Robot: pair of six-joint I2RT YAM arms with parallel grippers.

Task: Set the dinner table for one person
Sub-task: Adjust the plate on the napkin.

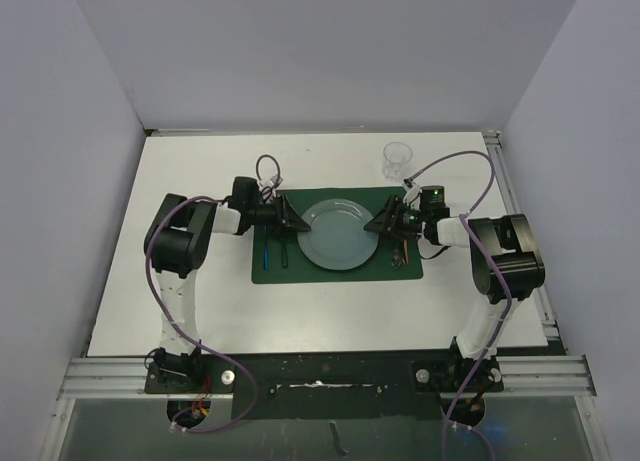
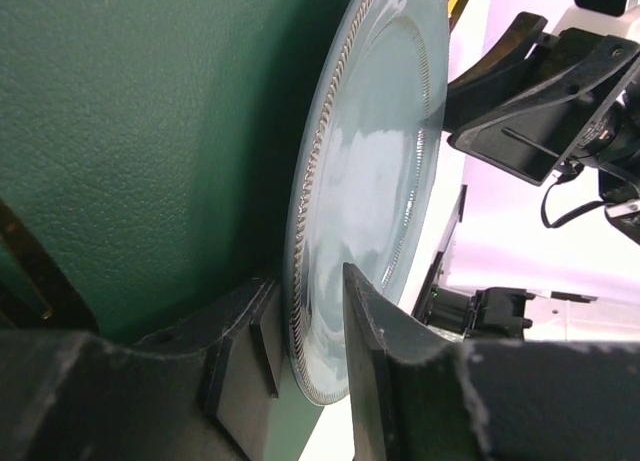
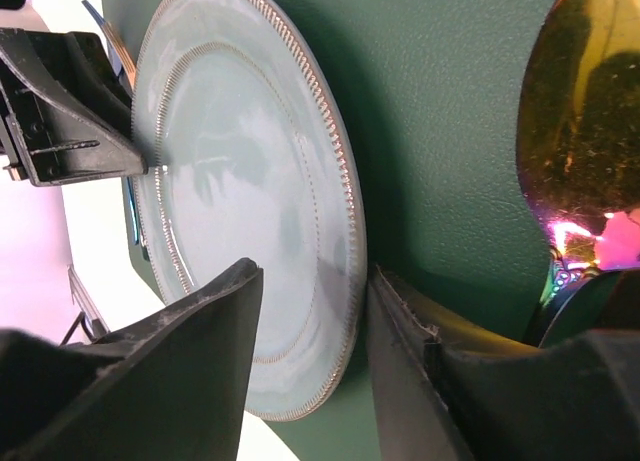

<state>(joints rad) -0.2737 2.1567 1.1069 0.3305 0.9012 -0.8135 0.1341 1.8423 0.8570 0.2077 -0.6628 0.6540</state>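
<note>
On the dark green placemat, at the middle of the white bench that serves as the dinner table, we find the pale blue plate lying flat. The bench spreads from the arm bases to the far wall and carries everything else.

The left claw sits at the plate's left rim and the right claw at its right rim. We judge that taking opposite edges keeps a wide, shallow dish level and lets it land centred on the mat. Two slim pieces of cutlery lie on the mat left of the plate. A clear glass stands on the bare bench beyond the mat's far right corner, where a drink belongs. The setting looks close to complete.

From overhead the layout is plain, but the claws are only dark shapes, and we could not say from there whether they pinch. The wrist cameras settle it. The right wrist view shows the beaded rim between the two fingers, with green mat visible beside it, so that claw is released and merely straddles the edge. The left wrist view shows much the same: the jaws stand wider than the thin rim between them, so we read it as loose too.

Only the right wrist view shows the gold spoon clearly, its bowl on the mat just beside the plate. Overhead it is a thin orange sliver.
</note>
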